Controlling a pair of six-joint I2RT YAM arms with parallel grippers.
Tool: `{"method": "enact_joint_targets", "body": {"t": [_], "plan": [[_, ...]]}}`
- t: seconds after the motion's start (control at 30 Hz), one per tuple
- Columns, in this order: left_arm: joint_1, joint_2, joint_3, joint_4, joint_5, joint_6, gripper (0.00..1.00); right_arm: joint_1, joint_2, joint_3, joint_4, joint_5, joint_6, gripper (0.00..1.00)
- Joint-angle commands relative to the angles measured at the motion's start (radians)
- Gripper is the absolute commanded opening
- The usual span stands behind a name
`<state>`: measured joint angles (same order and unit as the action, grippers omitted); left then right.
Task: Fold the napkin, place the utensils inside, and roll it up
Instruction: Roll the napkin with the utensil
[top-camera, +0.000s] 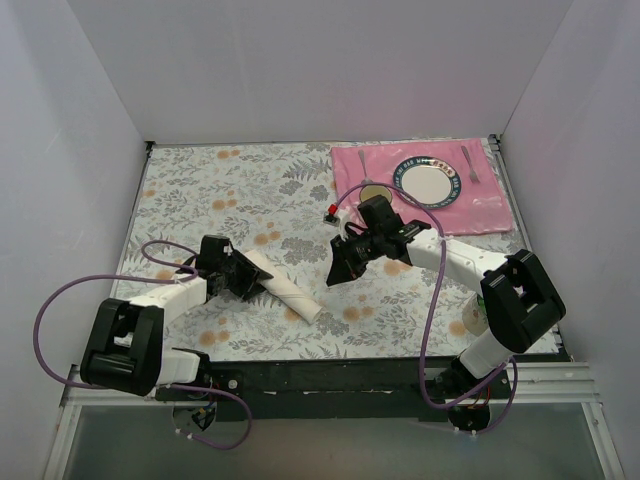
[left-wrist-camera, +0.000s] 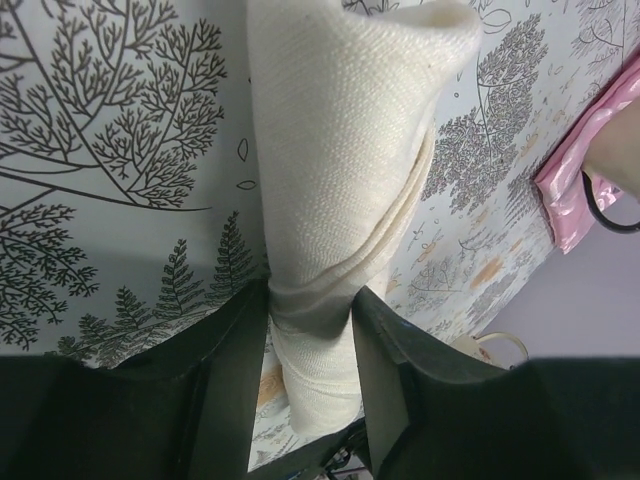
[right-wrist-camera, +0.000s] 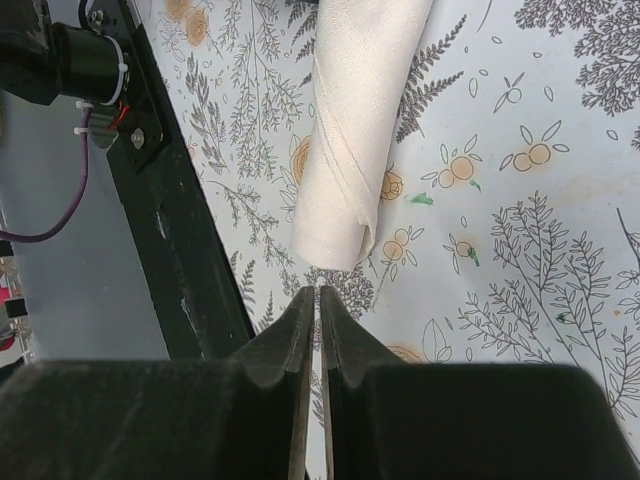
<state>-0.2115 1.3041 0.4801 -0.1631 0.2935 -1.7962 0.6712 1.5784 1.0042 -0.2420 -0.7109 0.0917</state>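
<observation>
As I stood in the room and looked over the rig, the following lay before me.

Bench: a flat top covered in a pale sheet printed with grey foliage and orange blossoms, with plain white walls on three sides.

Napkin: an off-white woven cloth, rolled into a soft tube. It lay flat on the bench, left of centre, on a diagonal from the far left down toward the near edge. Its layered edges showed as creases along the side. The near end was open and slightly flattened. What the roll held inside could not be seen.

Left claw: two black fingers, one on each side of the napkin near its middle. Both pressed against the cloth, which was pinched narrow between them. The claw had the roll in its grip.

Right claw: black fingers drawn together with only a thin slit between them and nothing in it. It stood over the bench just off the napkin's near end, close to the cloth but apart from it.

Placemat: a pink rectangular mat at the far right corner of the bench, well apart from the napkin.

Plate: a round white plate with a dark patterned rim, resting on the placemat.

Fork: a small silver piece, on the placemat just right of the plate.

Spoon: a small silver piece, on the placemat left of the plate.
</observation>
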Motion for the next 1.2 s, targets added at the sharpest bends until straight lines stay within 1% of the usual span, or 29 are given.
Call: {"method": "enact_joint_targets", "body": {"t": [0.0,0.27,0.4,0.5,0.53,0.63,0.67,0.87,0.9,0.97,1.0,1.07,1.1,1.17], "plan": [[0.0,0.009,-0.015,0.051,-0.039,0.011,0.36,-0.01,-0.005,0.027,-0.019,-0.018,-0.023,0.12],[0.0,0.064,0.012,0.112,-0.066,0.023,0.35,-0.025,-0.011,0.045,-0.04,-0.013,-0.032,0.12],[0.004,0.128,0.069,0.131,-0.089,0.047,0.34,-0.044,-0.027,0.053,-0.056,-0.006,-0.035,0.12],[0.012,0.198,0.13,0.14,-0.093,0.077,0.34,-0.054,-0.044,0.051,-0.06,0.001,-0.032,0.12],[0.017,0.243,0.149,0.151,-0.088,0.081,0.34,-0.056,-0.047,0.05,-0.06,0.002,-0.03,0.12],[0.021,0.323,0.234,0.158,-0.067,0.098,0.33,-0.064,-0.058,0.047,-0.063,0.01,-0.03,0.12],[0.021,0.375,0.288,0.157,-0.067,0.106,0.33,-0.068,-0.064,0.045,-0.065,0.01,-0.032,0.12],[0.047,0.596,0.469,0.157,-0.048,0.126,0.31,-0.09,-0.075,0.036,-0.059,0.007,-0.029,0.11],[0.053,0.618,0.521,0.157,-0.048,0.124,0.31,-0.093,-0.078,0.033,-0.056,0.007,-0.029,0.11],[0.06,0.667,0.573,0.155,-0.051,0.121,0.31,-0.099,-0.084,0.028,-0.054,0.004,-0.029,0.11],[0.064,0.708,0.631,0.154,-0.056,0.12,0.3,-0.105,-0.086,0.025,-0.057,0.004,-0.027,0.11],[0.069,0.75,0.701,0.149,-0.068,0.123,0.3,-0.111,-0.09,0.022,-0.057,0.001,-0.026,0.11],[0.075,0.8,0.763,0.151,-0.073,0.126,0.3,-0.116,-0.092,0.019,-0.057,-0.001,-0.026,0.11],[0.084,0.855,0.839,0.151,-0.053,0.117,0.3,-0.12,-0.098,0.02,-0.06,-0.005,-0.024,0.11]]}}
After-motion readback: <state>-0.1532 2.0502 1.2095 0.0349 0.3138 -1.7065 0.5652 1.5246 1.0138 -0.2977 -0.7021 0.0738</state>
